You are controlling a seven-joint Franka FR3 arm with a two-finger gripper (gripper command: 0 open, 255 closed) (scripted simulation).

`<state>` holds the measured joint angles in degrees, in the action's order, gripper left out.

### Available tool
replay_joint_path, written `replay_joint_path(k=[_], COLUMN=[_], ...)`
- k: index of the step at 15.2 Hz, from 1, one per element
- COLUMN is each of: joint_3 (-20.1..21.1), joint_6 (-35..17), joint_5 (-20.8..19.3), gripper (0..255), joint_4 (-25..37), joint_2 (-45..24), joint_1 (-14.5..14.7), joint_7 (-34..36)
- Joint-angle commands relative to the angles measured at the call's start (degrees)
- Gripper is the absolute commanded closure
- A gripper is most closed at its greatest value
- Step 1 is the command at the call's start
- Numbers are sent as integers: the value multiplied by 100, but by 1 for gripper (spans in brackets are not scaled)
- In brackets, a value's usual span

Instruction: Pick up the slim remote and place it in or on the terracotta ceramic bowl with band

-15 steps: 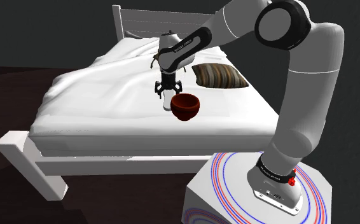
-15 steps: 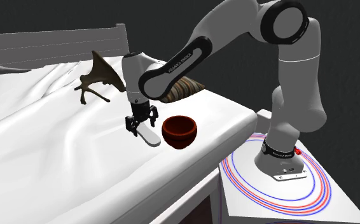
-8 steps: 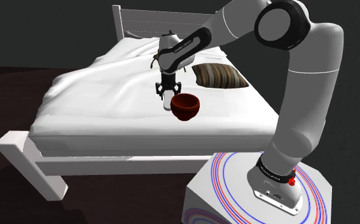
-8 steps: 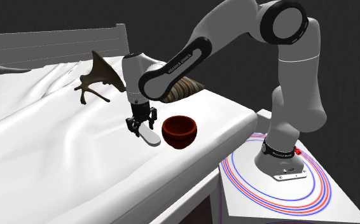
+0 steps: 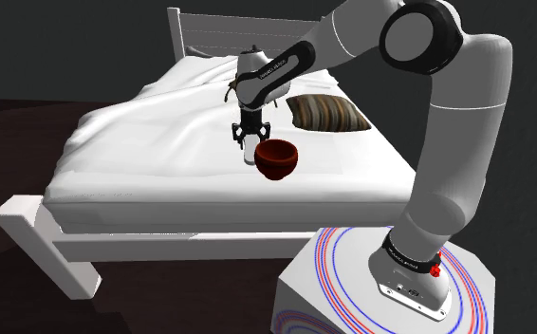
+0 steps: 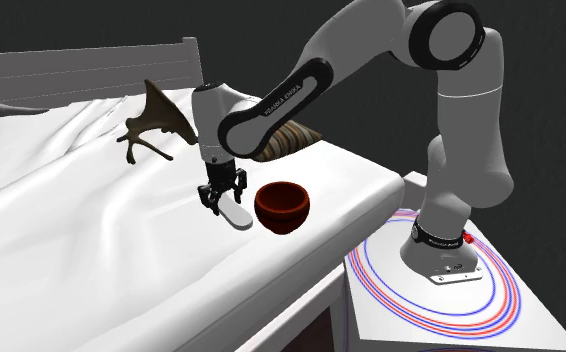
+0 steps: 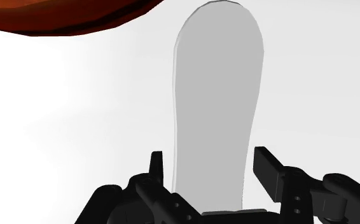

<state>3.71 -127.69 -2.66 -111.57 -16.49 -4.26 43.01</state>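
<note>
**Shoulder view.** Arm reaches out over the white bed (image 5: 143, 142). Gripper (image 5: 249, 134) points straight down, low over the sheet. Remote (image 5: 249, 153), pale and slim, lies flat on the bedding right under it. It sits just beside the bowl (image 5: 276, 157) (dark red-brown, upright), on the bowl's side toward this view's left. Striped cushion (image 5: 325, 114) is further back, well apart.

**Second ext. view.** Gripper (image 6: 223, 196) is down at one end of the remote (image 6: 237, 215). The rest of the remote pokes out toward the bed's near edge. Bowl (image 6: 282, 206) is v. near on this view's right; can't tell if they touch. Brown antler-like thing (image 6: 151, 128) lies up the bed, out of the way.

**Wrist view.** Remote (image 7: 217, 95) runs lengthwise straight away from the gripper (image 7: 210, 168), its long axis square to the line between the fingers (image 7: 266, 170). Fingers stand apart, one each side of the remote's near end, across its narrow width. A thin gap shows on at least one side, so not clamped yet, I'd say. Bowl (image 7: 64, 19) is off to one side, past the remote's far end.

**Judgement.** Grasp step; pinch not yet made. Closing across the width should catch it. The hold is at the end, not mid-length, so the remote may droop on the lift. After that, only a short sideways carry to the bowl.
</note>
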Motion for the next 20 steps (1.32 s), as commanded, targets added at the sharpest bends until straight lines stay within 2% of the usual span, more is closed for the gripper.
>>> replay_joint_path(k=[1, 20], joint_3=[0, 20], joint_6=[-1, 1306], joint_5=[0, 71], gripper=[255, 255], joint_4=[-1, 717], joint_2=[0, 592], joint_1=[0, -10], joint_7=[0, -65])
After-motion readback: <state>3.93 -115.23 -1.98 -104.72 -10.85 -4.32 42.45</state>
